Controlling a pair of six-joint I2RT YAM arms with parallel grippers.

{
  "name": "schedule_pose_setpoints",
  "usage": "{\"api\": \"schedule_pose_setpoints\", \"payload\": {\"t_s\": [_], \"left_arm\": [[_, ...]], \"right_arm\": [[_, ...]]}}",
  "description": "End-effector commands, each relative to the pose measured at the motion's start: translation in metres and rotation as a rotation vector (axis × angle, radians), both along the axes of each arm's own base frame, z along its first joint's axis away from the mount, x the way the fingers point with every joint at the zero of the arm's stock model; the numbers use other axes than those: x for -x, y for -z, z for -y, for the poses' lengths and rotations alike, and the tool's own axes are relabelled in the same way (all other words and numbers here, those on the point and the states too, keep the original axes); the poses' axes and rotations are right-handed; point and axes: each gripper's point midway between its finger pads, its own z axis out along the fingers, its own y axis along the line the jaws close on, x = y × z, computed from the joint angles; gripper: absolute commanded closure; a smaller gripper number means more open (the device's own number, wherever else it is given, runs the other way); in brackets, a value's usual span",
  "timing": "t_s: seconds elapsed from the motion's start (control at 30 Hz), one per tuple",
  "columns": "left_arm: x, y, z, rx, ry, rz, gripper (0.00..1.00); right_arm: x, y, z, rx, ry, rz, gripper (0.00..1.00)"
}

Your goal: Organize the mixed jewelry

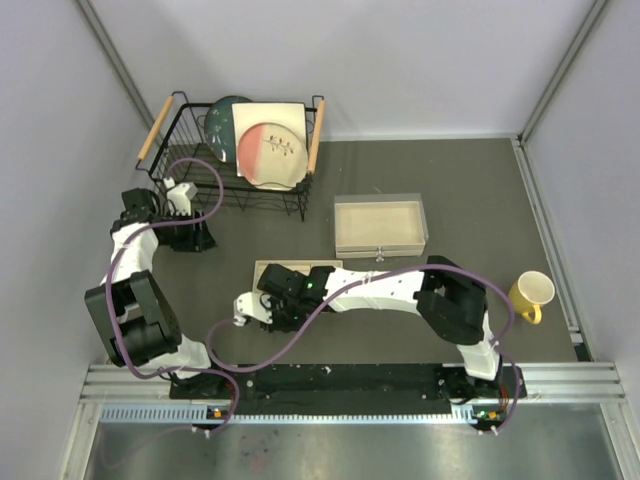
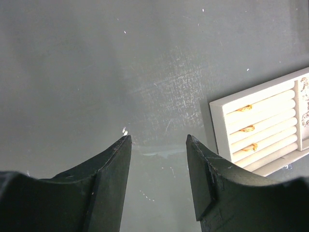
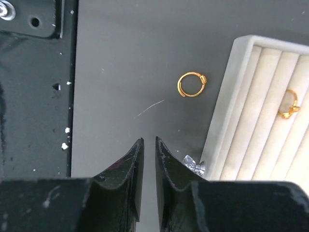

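Note:
In the right wrist view a small gold ring (image 3: pixel 191 84) lies loose on the dark table, left of the beige tray (image 3: pixel 227 121). A silver stud (image 3: pixel 194 165) lies against the tray's edge, just right of my right gripper (image 3: pixel 149 139). That gripper's jaws are almost closed, with nothing between them. Another gold ring (image 3: pixel 288 110) sits in a tray slot. My left gripper (image 2: pixel 158 137) is open and empty over bare table, with a tiny silver speck (image 2: pixel 124 130) at its left fingertip. Gold pieces (image 2: pixel 247 128) sit in the tray's ring rolls (image 2: pixel 260 125). The bangle is not visible.
A beige box (image 1: pixel 380 225) stands mid-table. A wire dish rack (image 1: pixel 190 150) with plates is at the back left, close to my left gripper (image 1: pixel 195 238). A yellow mug (image 1: pixel 530 293) is at the right. My right arm (image 1: pixel 370 288) lies across the tray (image 1: pixel 268 268).

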Motion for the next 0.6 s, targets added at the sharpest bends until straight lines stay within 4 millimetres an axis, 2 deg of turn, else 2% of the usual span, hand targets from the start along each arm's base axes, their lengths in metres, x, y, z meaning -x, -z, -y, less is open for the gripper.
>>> {"api": "schedule_pose_setpoints", "payload": {"t_s": [0.0, 0.33, 0.57], "left_arm": [[-0.007, -0.012, -0.002, 0.010, 0.010, 0.048, 0.45], [-0.003, -0.008, -0.004, 0.011, 0.010, 0.042, 0.45], [-0.003, -0.008, -0.004, 0.014, 0.007, 0.041, 0.45]], "right_arm": [[-0.005, 0.011, -0.005, 0.003, -0.006, 0.043, 0.86], [-0.034, 0.026, -0.003, 0.035, 0.060, 0.082, 0.87], [-0.056, 0.028, -0.005, 0.040, 0.110, 0.129, 0.88]]}}
